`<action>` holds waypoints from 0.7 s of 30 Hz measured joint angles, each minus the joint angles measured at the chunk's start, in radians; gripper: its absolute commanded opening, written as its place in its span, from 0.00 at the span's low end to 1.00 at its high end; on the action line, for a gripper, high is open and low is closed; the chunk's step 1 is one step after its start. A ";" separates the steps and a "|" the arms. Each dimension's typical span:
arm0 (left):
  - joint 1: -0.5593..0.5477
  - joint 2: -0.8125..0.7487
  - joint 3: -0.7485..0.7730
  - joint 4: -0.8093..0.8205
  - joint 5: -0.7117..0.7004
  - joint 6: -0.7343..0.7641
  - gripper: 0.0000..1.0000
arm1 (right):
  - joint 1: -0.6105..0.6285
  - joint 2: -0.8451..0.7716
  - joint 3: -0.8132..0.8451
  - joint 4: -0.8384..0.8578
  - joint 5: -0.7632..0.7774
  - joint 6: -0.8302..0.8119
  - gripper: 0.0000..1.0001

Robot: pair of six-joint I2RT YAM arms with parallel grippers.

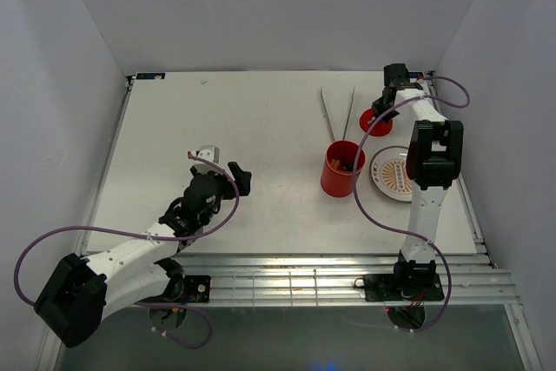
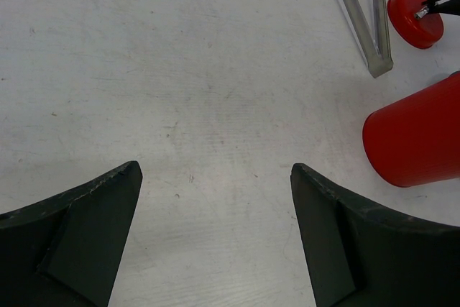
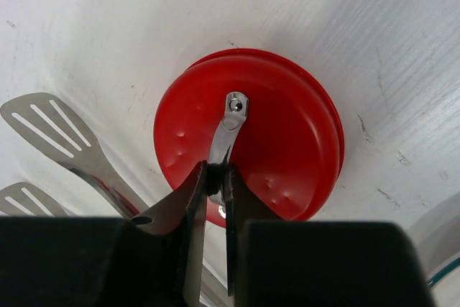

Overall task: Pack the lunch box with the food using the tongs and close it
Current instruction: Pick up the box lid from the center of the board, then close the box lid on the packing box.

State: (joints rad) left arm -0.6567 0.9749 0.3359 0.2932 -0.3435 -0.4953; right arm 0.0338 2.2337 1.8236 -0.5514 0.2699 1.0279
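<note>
Left hand (image 2: 215, 170) spread over open table (image 2: 180, 70); right hand (image 3: 215, 170) pinches handle (image 3: 228, 124) on lid (image 3: 287, 141) near far edge.

tongs (image 1: 329, 115) behind lunch box (image 1: 340, 178), plate (image 1: 387, 175) to its rt (lid (image 3: 287, 134) behind plate).

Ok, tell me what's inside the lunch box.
The top view shows the lunch box open, its lid off, with a few brown food pieces inside. Whatever lies under them, and the bottom, is hidden by the pieces and the wall.
</note>
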 measured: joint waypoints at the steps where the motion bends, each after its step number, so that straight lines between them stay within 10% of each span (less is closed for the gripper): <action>1: 0.000 0.000 0.000 0.000 0.000 0.000 0.95 | 0.000 0.000 0.000 0.002 0.000 -0.003 0.08; 13: 0.000 0.000 0.000 0.000 0.000 0.001 0.95 | -0.015 -0.018 0.093 0.005 -0.024 -0.233 0.08; 21: 0.000 -0.008 0.000 0.000 0.000 0.001 0.95 | -0.021 -0.357 0.048 0.069 -0.158 -0.504 0.08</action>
State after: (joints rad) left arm -0.6567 0.9672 0.3359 0.2932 -0.3431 -0.4942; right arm 0.0124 1.8767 1.8721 -0.4828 0.1123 0.5236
